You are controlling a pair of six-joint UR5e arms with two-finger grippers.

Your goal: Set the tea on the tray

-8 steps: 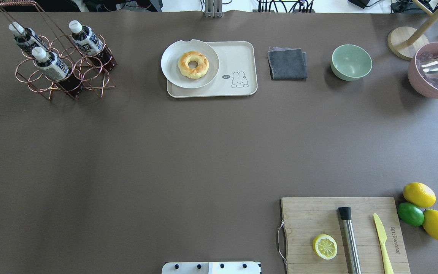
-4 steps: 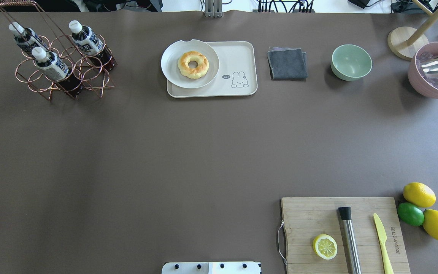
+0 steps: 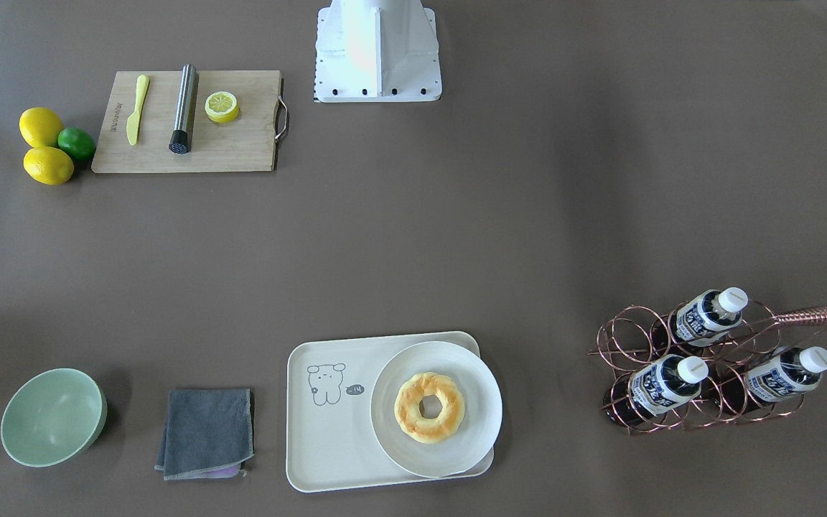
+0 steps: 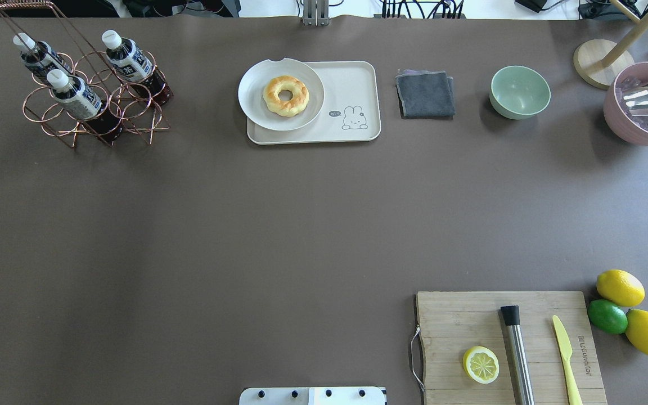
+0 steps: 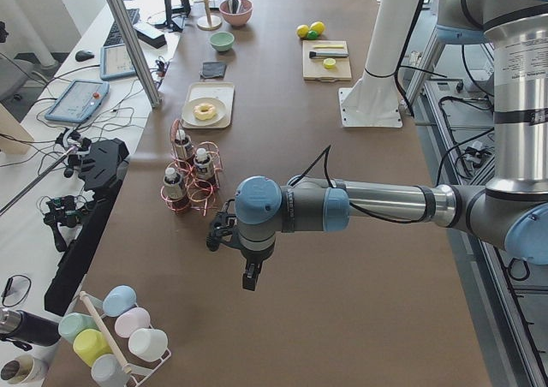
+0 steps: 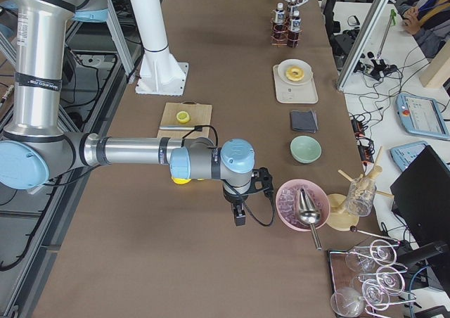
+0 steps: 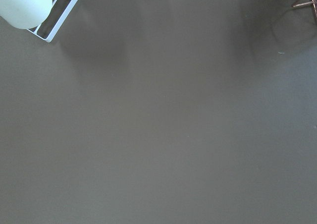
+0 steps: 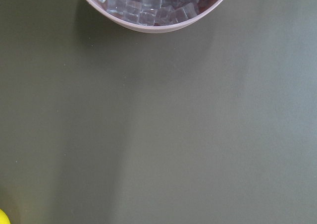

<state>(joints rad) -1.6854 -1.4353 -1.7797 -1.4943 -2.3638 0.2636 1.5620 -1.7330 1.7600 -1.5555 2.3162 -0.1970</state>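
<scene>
Three tea bottles (image 4: 127, 59) (image 4: 73, 93) (image 4: 34, 53) with white caps and blue-and-white labels stand in a copper wire rack (image 4: 138, 121) at the far left; they also show in the front view (image 3: 704, 314). The cream tray (image 4: 352, 84) with a line-drawn animal lies at the far middle, also in the front view (image 3: 327, 445). My left gripper (image 5: 248, 280) shows only in the left side view, short of the rack; my right gripper (image 6: 240, 218) shows only in the right side view, by a pink bowl. I cannot tell whether either is open.
A white plate (image 4: 253, 98) with a donut (image 4: 285, 95) overlaps the tray's left half. A grey cloth (image 4: 425, 94), green bowl (image 4: 520, 91) and pink ice bowl (image 4: 633, 126) lie along the far edge. A wooden board (image 4: 459, 320) with half lemon, muddler and knife sits near right, beside lemons and a lime.
</scene>
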